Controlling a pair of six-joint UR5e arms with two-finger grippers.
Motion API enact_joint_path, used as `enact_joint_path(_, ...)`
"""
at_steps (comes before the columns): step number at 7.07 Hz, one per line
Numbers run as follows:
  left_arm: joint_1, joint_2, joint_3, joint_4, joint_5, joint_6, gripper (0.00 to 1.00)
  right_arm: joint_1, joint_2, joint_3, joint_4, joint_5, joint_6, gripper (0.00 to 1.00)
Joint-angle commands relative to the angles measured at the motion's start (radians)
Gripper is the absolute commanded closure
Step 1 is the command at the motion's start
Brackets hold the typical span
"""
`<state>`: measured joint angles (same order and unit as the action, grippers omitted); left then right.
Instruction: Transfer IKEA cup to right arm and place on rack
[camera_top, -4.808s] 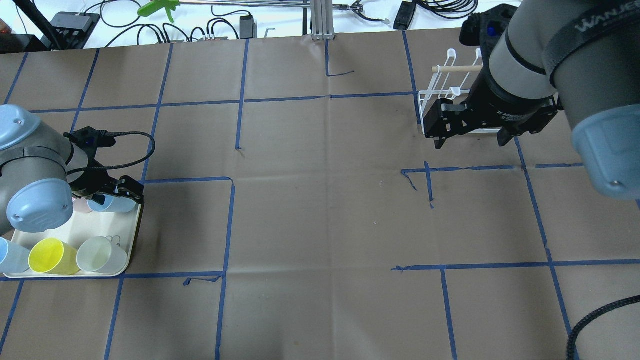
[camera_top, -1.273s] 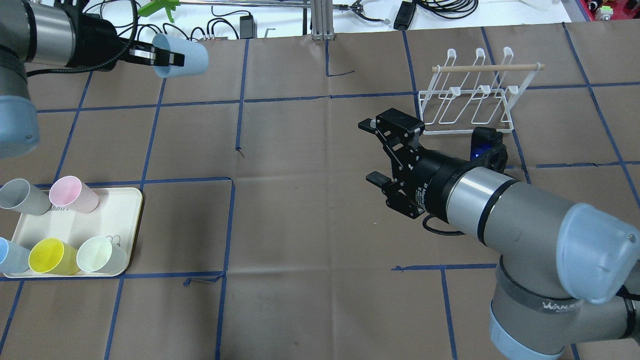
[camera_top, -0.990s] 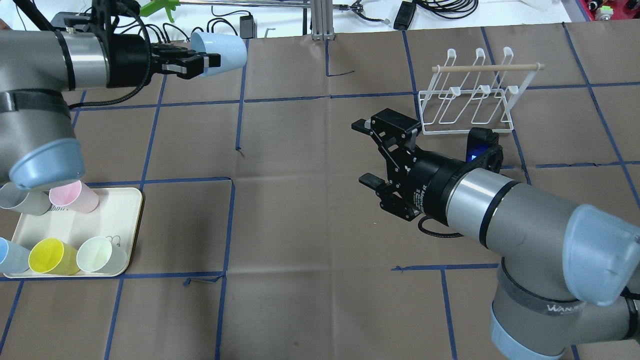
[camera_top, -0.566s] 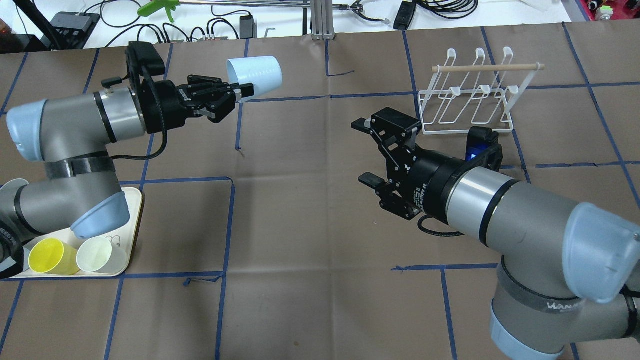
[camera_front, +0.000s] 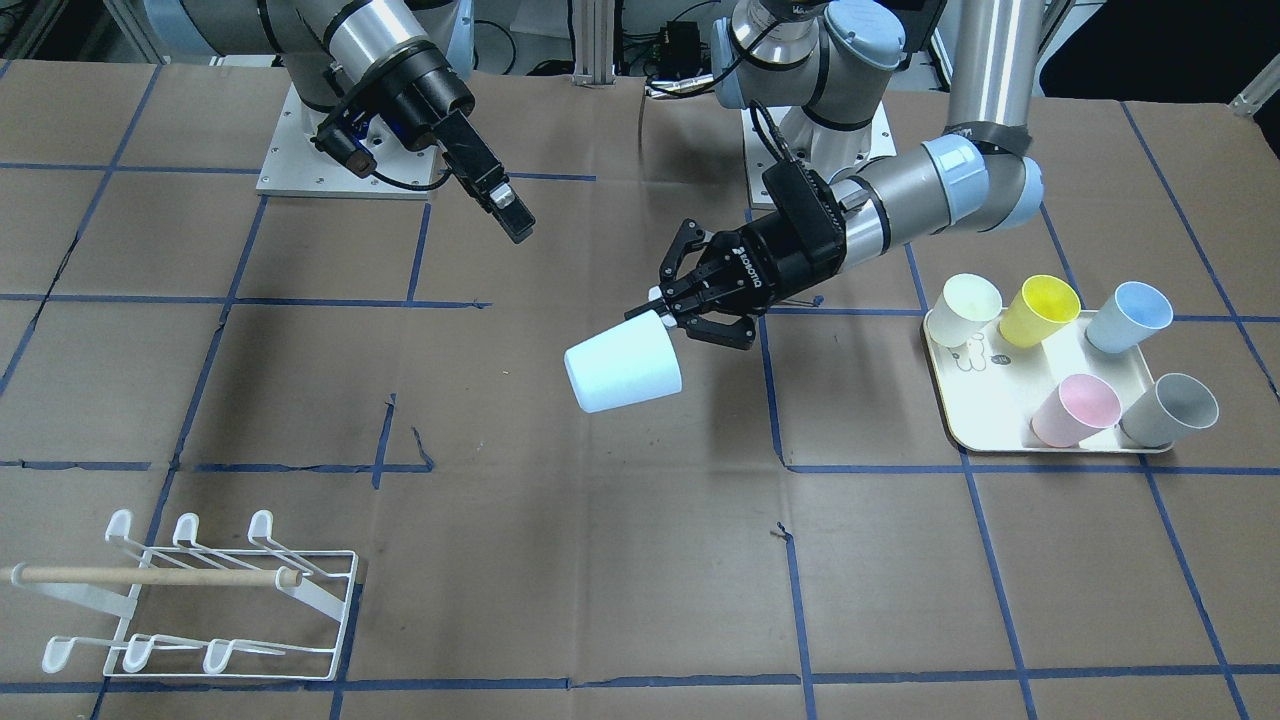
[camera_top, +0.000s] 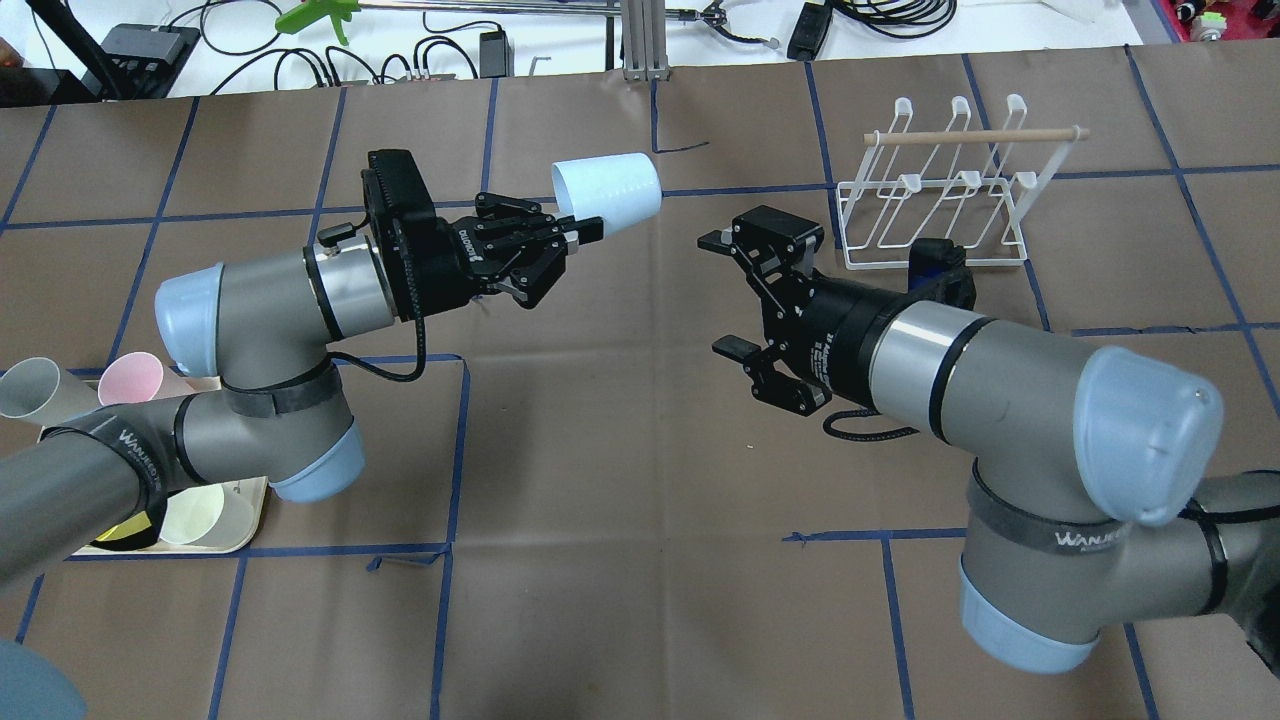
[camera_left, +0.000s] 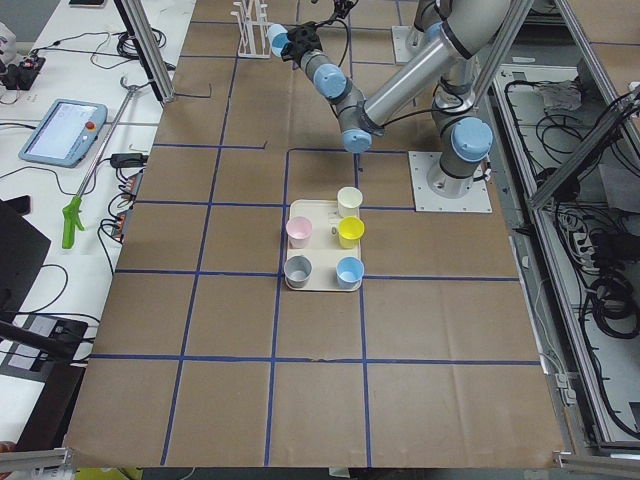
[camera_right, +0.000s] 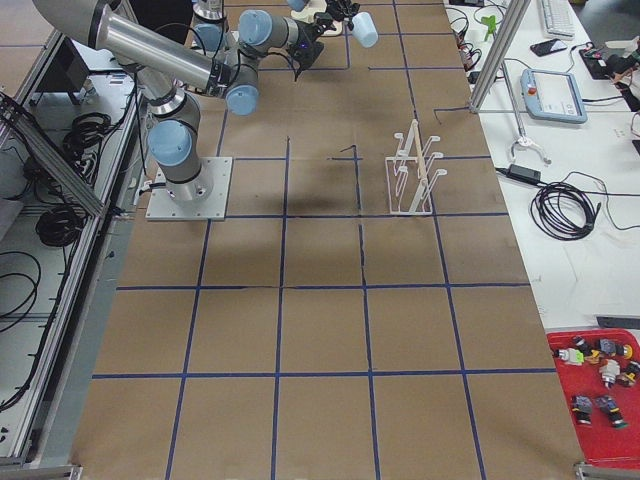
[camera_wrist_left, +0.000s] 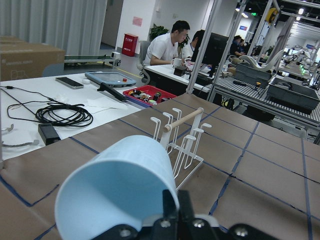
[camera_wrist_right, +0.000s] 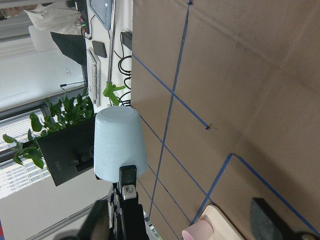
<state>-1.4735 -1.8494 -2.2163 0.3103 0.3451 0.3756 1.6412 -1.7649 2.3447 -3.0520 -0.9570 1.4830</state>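
Note:
My left gripper (camera_top: 583, 229) is shut on the rim of a pale blue cup (camera_top: 607, 185) and holds it on its side above the table's middle, base pointing toward the right arm. The cup also shows in the front view (camera_front: 622, 368) and fills the lower left of the left wrist view (camera_wrist_left: 117, 192). My right gripper (camera_top: 722, 295) is open and empty, facing the cup from a short gap to its right. The right wrist view shows the cup (camera_wrist_right: 120, 142) ahead. The white wire rack (camera_top: 940, 190) with a wooden rod stands empty behind the right gripper.
A cream tray (camera_front: 990, 410) by the left arm's base holds pink (camera_front: 1075, 408), grey (camera_front: 1170, 408), yellow (camera_front: 1040, 308), pale green (camera_front: 965, 308) and blue (camera_front: 1128, 315) cups. Blue tape lines grid the brown table. Cables and tools lie beyond the far edge (camera_top: 450, 40).
My left arm has swung the blue cup from the far left toward the table's middle, close to the right gripper. The right gripper has swung away from the rack toward the table's middle, turned, and stays open.

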Motion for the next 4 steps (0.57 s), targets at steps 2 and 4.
enact_joint_path(2, -0.050, -0.031, -0.045, 0.217, 0.006, -0.150, 0.98, 0.000, 0.038, -0.042, 0.001, -0.006, 0.010, 0.01)
enact_joint_path(4, -0.050, -0.031, -0.045, 0.217, 0.006, -0.156, 0.98, 0.000, 0.085, -0.056, -0.001, -0.006, 0.010, 0.01)
